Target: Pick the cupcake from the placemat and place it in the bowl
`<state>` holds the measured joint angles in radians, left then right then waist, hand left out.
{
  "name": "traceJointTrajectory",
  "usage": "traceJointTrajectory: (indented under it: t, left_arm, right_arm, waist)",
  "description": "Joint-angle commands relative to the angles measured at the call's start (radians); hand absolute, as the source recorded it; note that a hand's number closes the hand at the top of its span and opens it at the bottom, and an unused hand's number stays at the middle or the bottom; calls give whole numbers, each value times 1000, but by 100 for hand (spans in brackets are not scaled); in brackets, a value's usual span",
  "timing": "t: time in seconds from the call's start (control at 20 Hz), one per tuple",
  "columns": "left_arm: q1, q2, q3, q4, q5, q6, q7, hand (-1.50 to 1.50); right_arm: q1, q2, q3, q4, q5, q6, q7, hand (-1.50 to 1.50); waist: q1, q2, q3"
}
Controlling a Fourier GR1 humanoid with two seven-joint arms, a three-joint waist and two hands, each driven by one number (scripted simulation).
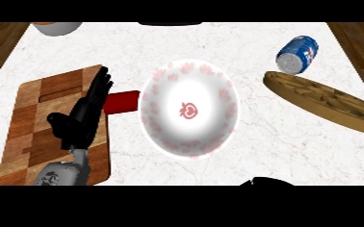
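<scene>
Left hand (84, 110) lies open, holding nothing, over the wooden board (43, 120) (white marble counter (235, 163) beneath).

Open counter below the bowl; clutter to the right

The bowl (188, 109) fills the middle. A red block (122, 101) touches its left rim, beside the board (43, 120). A can (297, 54) and wooden disc (320, 98) crowd the right.
</scene>
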<state>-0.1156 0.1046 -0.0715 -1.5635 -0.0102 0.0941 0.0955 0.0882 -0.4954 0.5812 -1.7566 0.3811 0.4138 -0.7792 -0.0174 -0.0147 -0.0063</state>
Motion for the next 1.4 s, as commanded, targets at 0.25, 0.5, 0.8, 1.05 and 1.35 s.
traceJointTrajectory:
  t: [0.25, 0.5, 0.8, 1.05, 1.35]
  left_arm:
    - [-36, 14, 34, 11, 11, -3, 12, 0]
    - [27, -38, -52, -44, -36, 17, 10, 0]
    - [-43, -30, -22, 40, -42, 14, -28, 0]
    - [-30, -15, 7, 62, -2, -32, -54, 0]
    - [-7, -22, -9, 39, -12, -30, -41, 0]
  right_arm:
    - [201, -146, -73, -714, -206, 60, 268, 150]
    - [135, -118, -154, -892, -337, 69, 599, 150]
    - [-111, -37, -191, -858, -512, -12, 896, 150]
    - [-325, 74, -118, -776, -526, -64, 1142, 150]
    - [-664, 205, -86, -500, -283, -98, 1218, 150]
  waist:
    - [-15, 7, 4]
    - [20, 13, 3]
    - [38, 21, 0]
    - [31, 16, 3]
    - [39, 14, 4]
